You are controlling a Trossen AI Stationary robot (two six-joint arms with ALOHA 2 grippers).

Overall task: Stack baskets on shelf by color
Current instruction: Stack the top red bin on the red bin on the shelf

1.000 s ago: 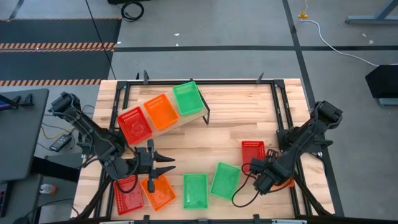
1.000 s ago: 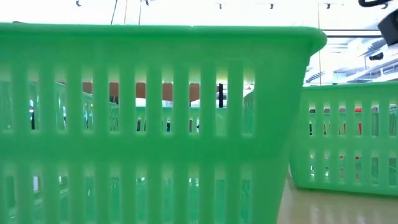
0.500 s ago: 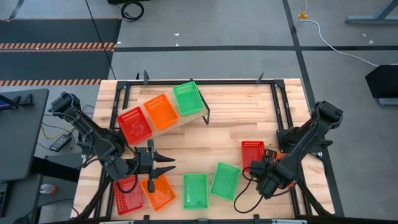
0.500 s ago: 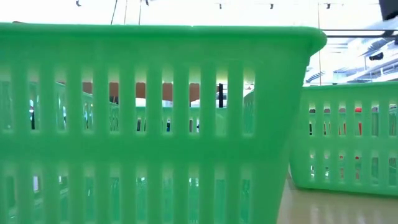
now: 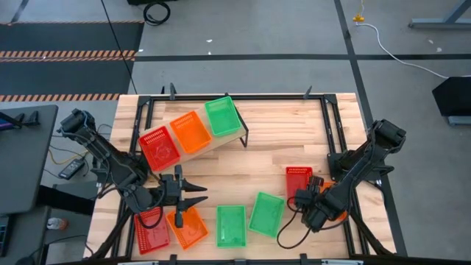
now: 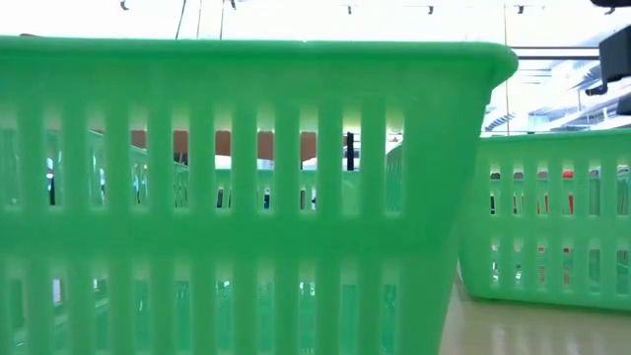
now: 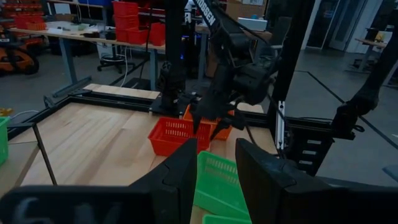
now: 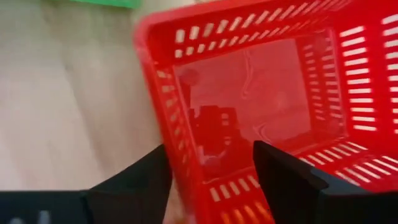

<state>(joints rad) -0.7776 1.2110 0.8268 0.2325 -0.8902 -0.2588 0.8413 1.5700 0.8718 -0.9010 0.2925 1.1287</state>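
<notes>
The shelf (image 5: 229,139) stands at the far left and carries one red (image 5: 160,147), one orange (image 5: 190,132) and one green basket (image 5: 221,116). On the table lie a red basket (image 5: 151,229), an orange one (image 5: 187,227), two green ones (image 5: 230,225) (image 5: 266,213), and a red basket (image 5: 299,179) at the right. Another orange basket (image 5: 335,214) is partly hidden under the right arm. My left gripper (image 5: 197,199) hovers open just beyond the near-left orange basket. My right gripper (image 8: 210,147) is open over the right red basket, one finger outside its wall (image 8: 169,118) and one above its inside. My right gripper comes down from above with its fingers on either side of the red basket's wall (image 8: 177,155). I cannot tell whether either finger touches it. The basket lies flat on the table.
Black frame rails (image 5: 335,140) run along the table's edges. Bare wood (image 5: 280,140) lies between the shelf and the right arm. In the low view, the green baskets (image 6: 246,197) block almost everything.
My right gripper has shifted a little toward the far edge, over the right-hand red basket, staying open. The left arm and all the baskets have kept still.
</notes>
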